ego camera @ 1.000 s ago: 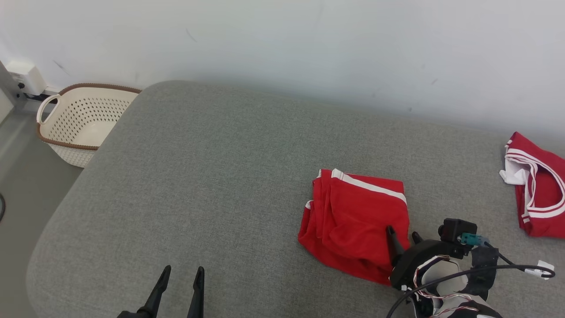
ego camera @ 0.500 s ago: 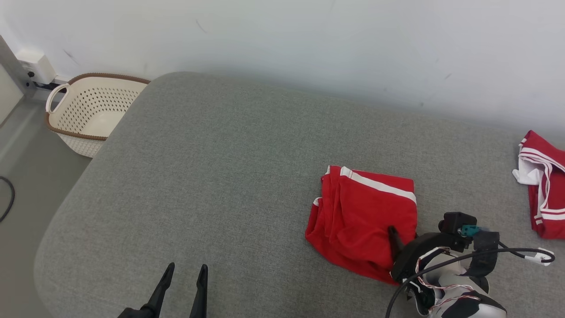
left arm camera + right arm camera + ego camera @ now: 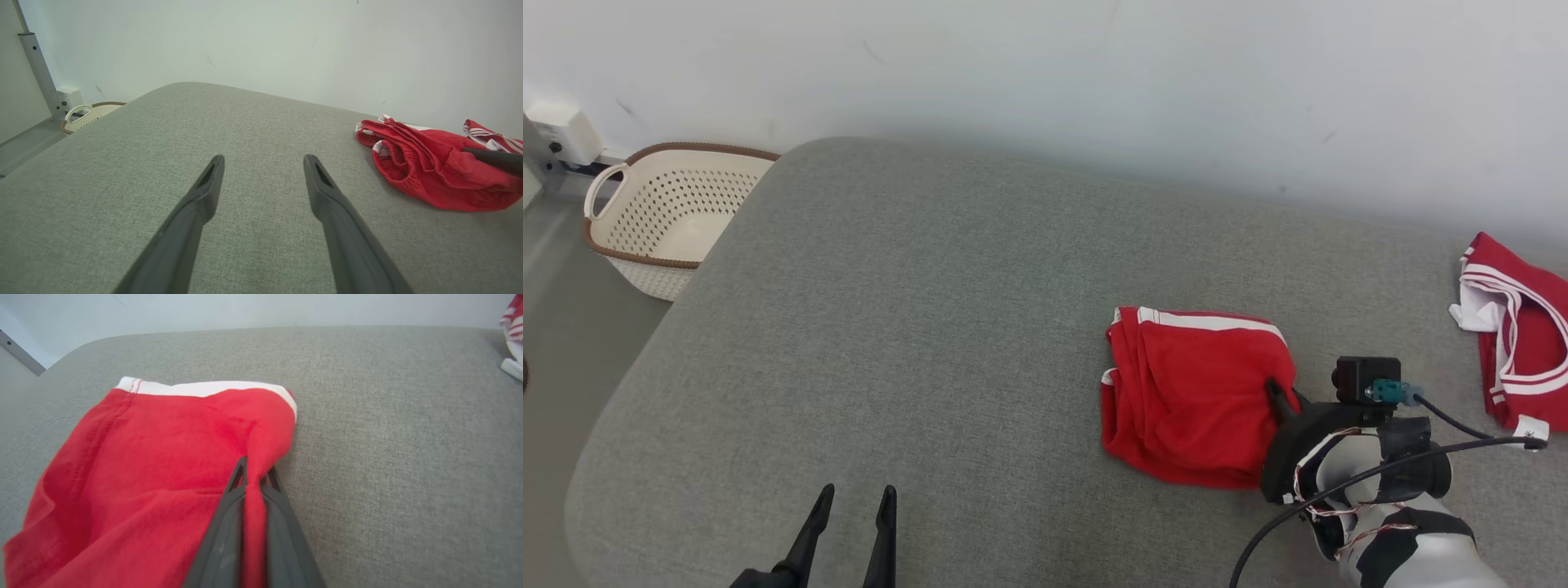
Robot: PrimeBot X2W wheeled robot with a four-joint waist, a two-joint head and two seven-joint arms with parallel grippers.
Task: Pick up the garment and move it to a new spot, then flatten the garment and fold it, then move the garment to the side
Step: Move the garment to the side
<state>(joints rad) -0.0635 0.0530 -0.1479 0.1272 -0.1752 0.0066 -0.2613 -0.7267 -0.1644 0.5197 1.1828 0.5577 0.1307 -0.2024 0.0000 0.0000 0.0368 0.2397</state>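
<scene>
The garment (image 3: 1192,392), red shorts with a white stripe, lies folded on the right part of the grey cushioned surface (image 3: 931,327). My right gripper (image 3: 1278,396) is at its right edge, shut on a pinch of the red fabric. In the right wrist view the garment (image 3: 143,457) has a ridge of cloth squeezed between the two dark fingers of the right gripper (image 3: 254,473). My left gripper (image 3: 854,498) hovers open over the bare cushion at the lower left. In the left wrist view the left gripper (image 3: 261,161) has its fingers spread, with the garment (image 3: 429,167) off to the right.
A second red-and-white garment (image 3: 1519,327) lies at the far right edge of the cushion. A cream perforated basket (image 3: 662,224) stands on the floor beyond the cushion's left corner. A pale wall (image 3: 1094,82) runs along the back.
My right gripper has closed on the garment's right edge, and the cloth has bunched slightly toward it. The head camera has shifted a little. The left gripper stays open in place.
</scene>
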